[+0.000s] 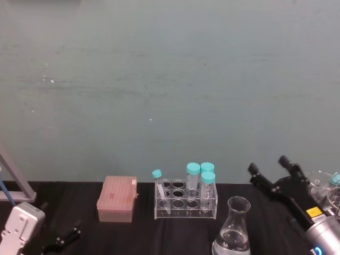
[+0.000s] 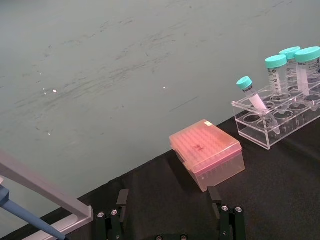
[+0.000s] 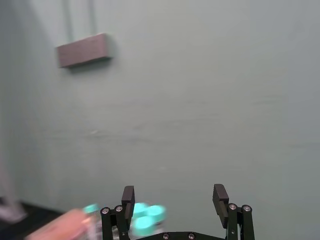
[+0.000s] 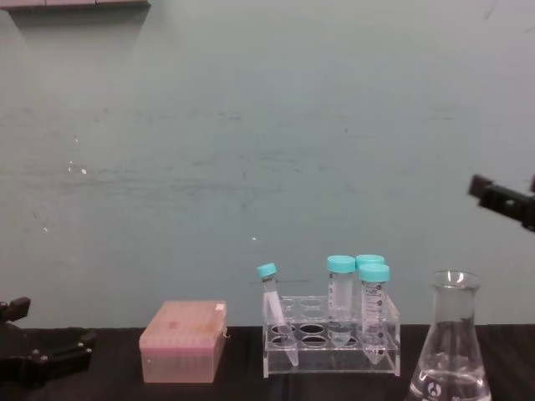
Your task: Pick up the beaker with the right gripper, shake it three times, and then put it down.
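While the right gripper (image 1: 269, 167) is hovering with its fingers (image 1: 257, 175) spread wide, the beaker (image 1: 234, 228) (clear glass, conical, narrow neck, flared rim, a little liquid inside) is standing on the black worktop (image 1: 175, 236) just below and beside those fingers, untouched.

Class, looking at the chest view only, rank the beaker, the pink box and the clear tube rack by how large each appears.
1. beaker, cut off at the bottom edge and nearest the camera, so unsure.
2. clear tube rack, then pink box, which looks smaller.
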